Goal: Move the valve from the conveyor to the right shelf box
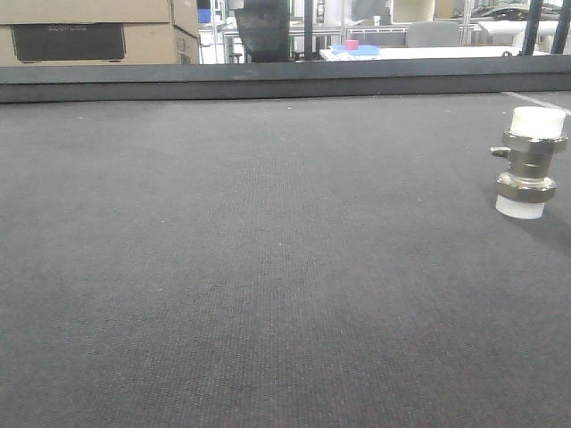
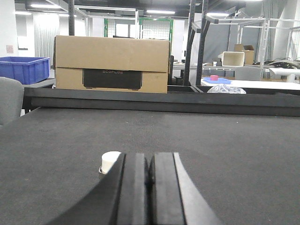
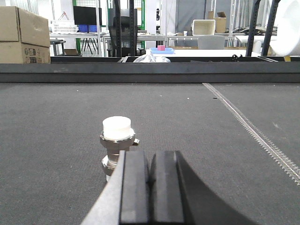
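Right gripper (image 3: 150, 164) pinched closed, nothing between the pads. The valve (image 3: 117, 143) stands upright on the conveyor (image 3: 211, 140) just ahead-left of it, base hidden behind a finger. Left gripper (image 2: 150, 163) closed too, empty (a white cap (image 2: 110, 160) peeks past its left finger). Front view alone shows both caps. Beyond, the raised rim (image 3: 150, 72), then a cardboard box (image 2: 111, 63).

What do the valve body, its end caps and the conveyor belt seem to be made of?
The valve body looks like polished metal: silvery, with reflections on the hex rings. The end caps look like matte white plastic, probably. The conveyor belt seems a dark grey woven fabric, perhaps rubberised: fine weave, no shine.
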Available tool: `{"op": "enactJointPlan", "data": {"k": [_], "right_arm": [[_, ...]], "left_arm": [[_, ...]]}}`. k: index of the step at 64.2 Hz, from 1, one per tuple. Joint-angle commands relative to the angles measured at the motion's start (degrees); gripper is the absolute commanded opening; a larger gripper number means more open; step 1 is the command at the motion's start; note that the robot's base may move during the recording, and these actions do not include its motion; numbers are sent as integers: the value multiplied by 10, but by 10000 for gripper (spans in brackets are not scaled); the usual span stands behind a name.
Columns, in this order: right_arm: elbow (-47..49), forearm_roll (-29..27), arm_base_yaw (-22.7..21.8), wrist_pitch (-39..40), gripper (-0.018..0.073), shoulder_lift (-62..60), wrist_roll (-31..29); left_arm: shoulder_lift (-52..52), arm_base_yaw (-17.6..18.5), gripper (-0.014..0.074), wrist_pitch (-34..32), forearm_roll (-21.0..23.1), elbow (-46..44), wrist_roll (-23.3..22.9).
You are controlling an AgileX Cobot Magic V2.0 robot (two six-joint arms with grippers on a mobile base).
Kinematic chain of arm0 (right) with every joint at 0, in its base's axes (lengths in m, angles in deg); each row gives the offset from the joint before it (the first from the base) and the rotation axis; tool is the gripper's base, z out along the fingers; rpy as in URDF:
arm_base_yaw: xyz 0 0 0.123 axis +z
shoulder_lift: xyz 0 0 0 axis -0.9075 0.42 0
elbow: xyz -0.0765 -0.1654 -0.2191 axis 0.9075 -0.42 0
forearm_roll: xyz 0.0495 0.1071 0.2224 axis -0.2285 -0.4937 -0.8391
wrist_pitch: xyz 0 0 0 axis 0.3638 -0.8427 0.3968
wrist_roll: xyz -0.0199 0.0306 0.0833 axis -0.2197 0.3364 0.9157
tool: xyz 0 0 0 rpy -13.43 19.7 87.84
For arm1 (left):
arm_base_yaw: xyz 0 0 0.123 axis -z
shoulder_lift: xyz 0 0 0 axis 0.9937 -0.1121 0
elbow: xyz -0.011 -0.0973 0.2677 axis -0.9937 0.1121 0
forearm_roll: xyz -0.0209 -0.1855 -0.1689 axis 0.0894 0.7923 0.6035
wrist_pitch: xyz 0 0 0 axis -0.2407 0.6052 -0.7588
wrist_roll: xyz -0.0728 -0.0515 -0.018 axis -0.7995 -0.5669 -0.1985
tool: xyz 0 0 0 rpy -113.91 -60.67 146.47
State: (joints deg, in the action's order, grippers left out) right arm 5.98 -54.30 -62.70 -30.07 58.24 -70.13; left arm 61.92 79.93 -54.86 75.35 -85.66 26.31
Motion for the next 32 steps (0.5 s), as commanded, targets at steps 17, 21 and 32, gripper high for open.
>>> {"op": "enactJointPlan", "data": {"k": [17,21,32], "right_arm": [[0,-4,0,11,-162,-2,0],[0,-4,0,11,-162,-2,0],[0,-4,0,15,-162,-2,0]], "left_arm": [[2,-1,-111,-11,2,-1,-4],[2,-1,-111,-11,2,-1,-4],[2,-1,-111,-20,2,-1,-4]]}}
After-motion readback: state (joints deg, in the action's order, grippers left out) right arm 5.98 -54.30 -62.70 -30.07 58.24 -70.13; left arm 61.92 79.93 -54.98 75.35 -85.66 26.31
